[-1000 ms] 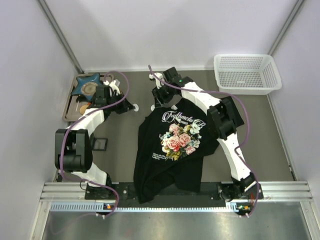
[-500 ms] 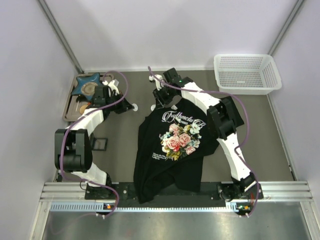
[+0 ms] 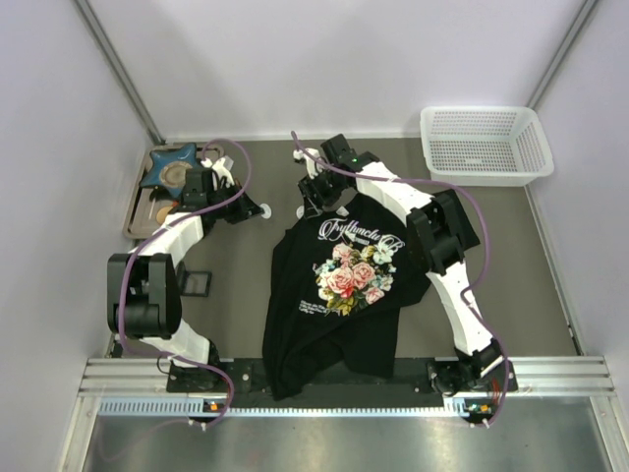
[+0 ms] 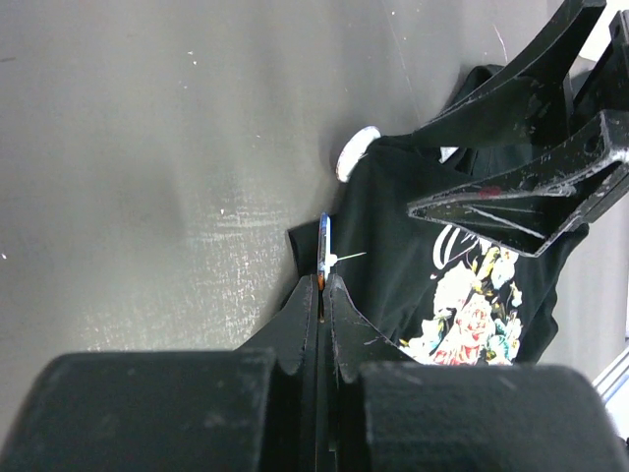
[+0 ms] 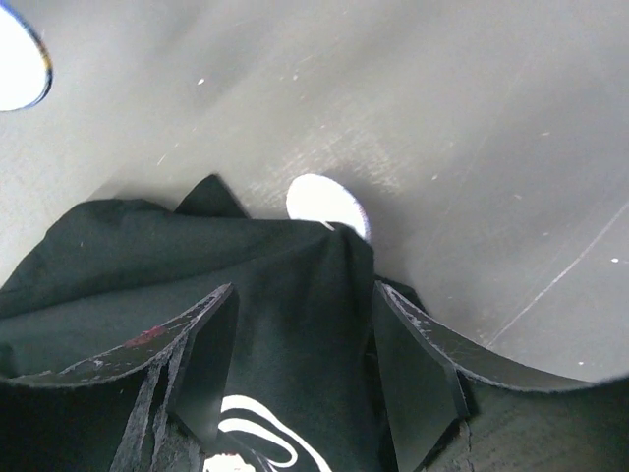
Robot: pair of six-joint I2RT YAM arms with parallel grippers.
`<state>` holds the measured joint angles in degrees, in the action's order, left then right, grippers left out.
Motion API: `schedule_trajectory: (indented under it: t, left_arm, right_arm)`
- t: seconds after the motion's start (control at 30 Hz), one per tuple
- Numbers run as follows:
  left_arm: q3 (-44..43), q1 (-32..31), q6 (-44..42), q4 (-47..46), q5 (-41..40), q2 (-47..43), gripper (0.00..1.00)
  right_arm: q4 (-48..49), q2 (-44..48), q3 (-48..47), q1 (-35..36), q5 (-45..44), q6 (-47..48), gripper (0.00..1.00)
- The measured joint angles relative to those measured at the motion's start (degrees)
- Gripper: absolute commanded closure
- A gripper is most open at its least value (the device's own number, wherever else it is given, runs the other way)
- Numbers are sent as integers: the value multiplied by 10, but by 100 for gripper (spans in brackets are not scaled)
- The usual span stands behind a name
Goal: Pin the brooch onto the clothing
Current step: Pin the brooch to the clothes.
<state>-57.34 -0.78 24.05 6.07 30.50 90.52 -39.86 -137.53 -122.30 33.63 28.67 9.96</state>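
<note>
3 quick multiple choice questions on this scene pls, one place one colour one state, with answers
1. Where is the white basket? A far right corner B near left corner C dead centre
2. The T-shirt's colour? A white B black C blue
3. The left gripper is A wide open B shut on a thin blue-edged piece C out of view
1 A: top right in the overhead view. 2 B: the cloth is black. 3 B: its jaws close on the piece in the wrist view.

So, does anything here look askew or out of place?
Yes. The T-shirt lies crooked and rumpled, its collar end bunched between the right gripper's fingers. A small white disc lies on the table beside that fold.
</note>
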Motion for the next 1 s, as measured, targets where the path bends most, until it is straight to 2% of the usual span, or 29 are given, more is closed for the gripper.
schedule_trajectory:
  t: [0.17, 0.4, 0.5, 0.53, 0.6, 0.63, 0.87, 1.0]
  left_arm:
    - [0, 0, 0, 0, 0, 0, 100]
    - [0, 0, 0, 0, -1, 0, 100]
    - [0, 0, 0, 0, 0, 0, 100]
    - [0, 0, 0, 0, 0, 0, 100]
    - [0, 0, 0, 0, 0, 0, 100]
    - [0, 0, -1, 0, 0, 0, 100]
    - [-7, 0, -2, 3, 2, 0, 100]
    - [-9, 0, -4, 4, 2, 0, 100]
  right_arm:
    - [16, -6, -13, -5, -33, -14, 43]
    - [24, -17, -19, -7, -32, -11, 46]
    - [23, -19, -15, -6, -23, -9, 65]
    - [23, -19, -14, -6, -18, -9, 79]
    - [23, -19, -11, -6, -11, -7, 90]
    - [21, -19, -11, -6, -6, -8, 100]
    - [24, -15, -4, -6, 65, 6, 100]
    - [26, 33, 64, -4, 118, 44, 100]
